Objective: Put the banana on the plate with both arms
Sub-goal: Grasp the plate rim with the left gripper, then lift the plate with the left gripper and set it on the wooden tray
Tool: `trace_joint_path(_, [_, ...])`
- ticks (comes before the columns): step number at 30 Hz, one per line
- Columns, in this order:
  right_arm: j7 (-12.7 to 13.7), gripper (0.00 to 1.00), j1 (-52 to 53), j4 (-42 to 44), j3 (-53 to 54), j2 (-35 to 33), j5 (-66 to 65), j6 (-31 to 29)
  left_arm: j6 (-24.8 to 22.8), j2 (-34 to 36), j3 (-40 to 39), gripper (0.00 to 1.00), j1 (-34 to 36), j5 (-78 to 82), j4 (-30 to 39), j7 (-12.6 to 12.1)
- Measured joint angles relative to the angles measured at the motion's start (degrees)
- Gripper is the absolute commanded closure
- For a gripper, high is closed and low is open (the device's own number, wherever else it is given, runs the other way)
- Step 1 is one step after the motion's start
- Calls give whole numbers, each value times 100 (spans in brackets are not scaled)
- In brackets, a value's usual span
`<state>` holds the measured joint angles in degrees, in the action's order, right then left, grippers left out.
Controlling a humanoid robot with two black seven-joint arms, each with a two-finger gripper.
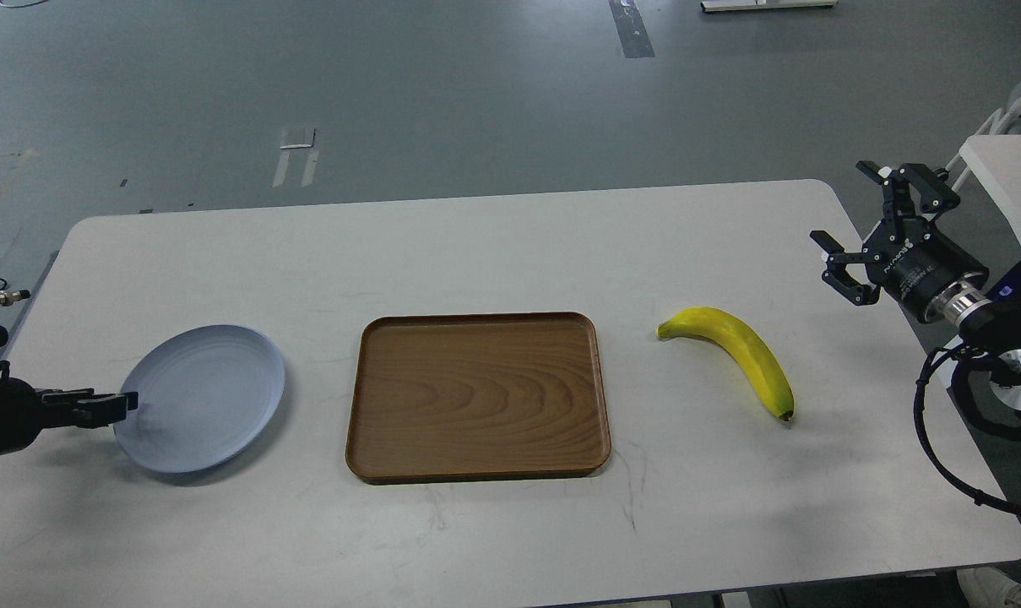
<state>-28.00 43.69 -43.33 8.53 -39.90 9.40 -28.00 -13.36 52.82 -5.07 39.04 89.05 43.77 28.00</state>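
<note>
The yellow banana (742, 350) lies on the white table, right of the tray, its dark tip toward the front. The pale blue-grey plate (202, 397) rests on the table at the left and holds nothing. My left gripper (122, 405) reaches in low from the left edge, its tip at the plate's left rim; it is seen edge-on, so its fingers cannot be told apart. My right gripper (841, 200) is open and empty, raised above the table's right edge, up and to the right of the banana.
A brown wood-grain tray (476, 397) lies in the middle of the white table (493, 245), between plate and banana. A second white table (1004, 169) stands at the far right. Cables hang below my right arm.
</note>
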Motion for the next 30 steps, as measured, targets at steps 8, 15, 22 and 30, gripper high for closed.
trace_joint_path(8, [0,1,-9,0,0,0,0,0,-16,-63,8,100,-1,-2,7,0])
trace_joint_path(15, [0,1,14,7,-8,0,0,0,-22,-79,-3,100,68,-76,31,1])
trace_joint_path(22, [0,1,25,9,-9,0,0,0,-136,-53,-12,100,377,-539,127,-1])
trace_joint_path(30, [0,1,38,19,-5,-104,0,0,-791,-132,-9,100,1789,-531,925,-2])
